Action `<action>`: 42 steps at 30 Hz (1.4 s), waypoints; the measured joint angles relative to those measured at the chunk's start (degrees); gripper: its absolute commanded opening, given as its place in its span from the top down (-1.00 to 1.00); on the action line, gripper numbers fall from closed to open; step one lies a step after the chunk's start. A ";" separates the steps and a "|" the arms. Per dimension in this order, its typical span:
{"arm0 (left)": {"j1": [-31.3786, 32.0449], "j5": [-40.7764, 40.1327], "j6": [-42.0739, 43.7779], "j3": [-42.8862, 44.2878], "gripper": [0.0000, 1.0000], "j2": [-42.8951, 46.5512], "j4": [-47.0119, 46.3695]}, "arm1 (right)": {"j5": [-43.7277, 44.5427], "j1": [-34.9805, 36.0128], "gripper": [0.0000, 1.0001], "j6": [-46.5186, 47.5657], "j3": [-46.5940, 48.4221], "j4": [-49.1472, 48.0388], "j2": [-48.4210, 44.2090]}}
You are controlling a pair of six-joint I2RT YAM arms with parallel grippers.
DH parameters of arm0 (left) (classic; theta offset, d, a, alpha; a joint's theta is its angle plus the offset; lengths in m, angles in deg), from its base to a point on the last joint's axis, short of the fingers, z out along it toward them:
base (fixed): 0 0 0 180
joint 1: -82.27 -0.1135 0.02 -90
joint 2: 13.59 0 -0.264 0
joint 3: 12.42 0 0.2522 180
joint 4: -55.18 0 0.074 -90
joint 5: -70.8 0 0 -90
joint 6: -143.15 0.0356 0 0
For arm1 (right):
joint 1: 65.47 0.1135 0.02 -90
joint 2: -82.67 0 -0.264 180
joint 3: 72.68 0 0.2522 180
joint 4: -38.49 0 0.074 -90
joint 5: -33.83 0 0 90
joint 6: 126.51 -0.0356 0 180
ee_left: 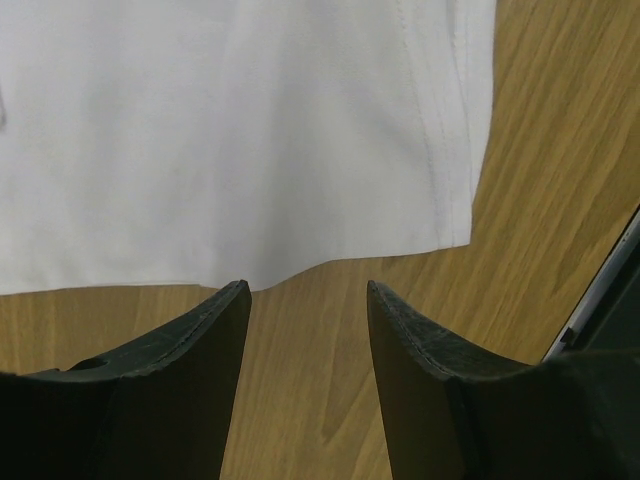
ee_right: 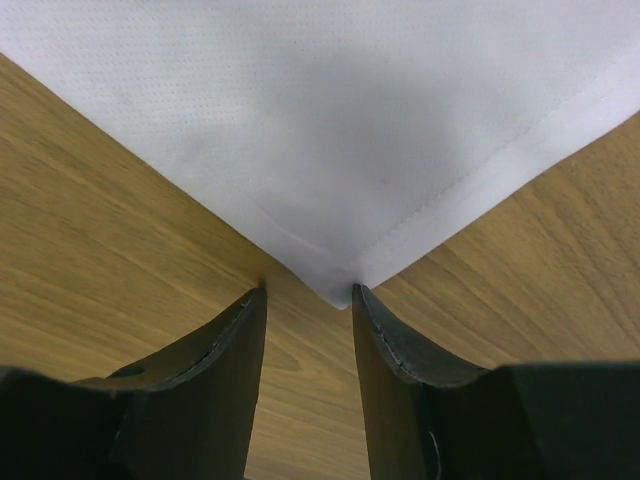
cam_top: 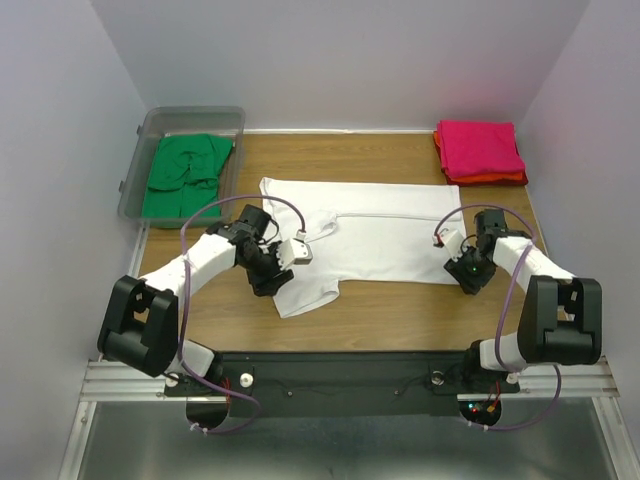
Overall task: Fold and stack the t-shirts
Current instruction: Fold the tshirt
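**Top view:** white t-shirt (cam_top: 380, 225) spread flat on the wooden table (cam_top: 400, 310), centre frame. Left gripper (cam_top: 272, 272) sits at the shirt's lower-left sleeve, right gripper (cam_top: 468, 272) at its lower-right corner. Green t-shirt (cam_top: 185, 175) lies in the bin (cam_top: 135, 170), upper left. A folded pink t-shirt (cam_top: 478, 145) rests on the red-orange t-shirt (cam_top: 490, 180), upper right

**Wrist views:** left gripper (ee_left: 308, 290) has its jaws apart and empty, tips just short of the hem. Right gripper (ee_right: 308, 292) has its jaws partly apart, with the shirt's corner at the tips, unpinched
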 measured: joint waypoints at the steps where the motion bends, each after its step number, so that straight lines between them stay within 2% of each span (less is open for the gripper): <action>1: 0.68 -0.07 0.26 -0.57 -0.24 0.09 0.07 | 0.31 0.00 0.10 0.11 -0.72 -0.79 0.13; 12: 2.45 -1.60 2.14 -2.10 -0.24 0.13 0.79 | 2.03 0.00 0.14 0.52 -1.44 -4.90 0.17; 20: 2.47 -2.36 2.14 -2.10 -0.23 0.11 0.39 | 2.16 0.00 0.10 0.94 -1.38 -5.27 -4.39; 28: 3.23 -2.38 2.12 -2.05 -0.23 -1.20 -0.20 | 1.60 0.00 0.10 1.66 -0.83 -5.40 1.01; 31: 3.76 -2.51 2.10 -2.05 -0.21 -1.46 -0.44 | 1.33 0.00 0.21 1.86 -0.07 -5.95 1.99; 32: 3.96 -2.51 2.08 -2.05 -0.20 -1.51 -0.52 | 1.29 0.00 0.34 1.90 0.04 -5.97 2.21; 38: 5.81 -3.13 1.90 -2.29 -0.07 -3.21 -2.36 | 1.09 0.00 0.72 2.27 0.07 -6.32 2.49; 42: 6.51 -3.74 1.68 -2.91 0.04 -4.35 -3.48 | 1.16 0.00 0.86 2.36 0.07 -6.40 2.49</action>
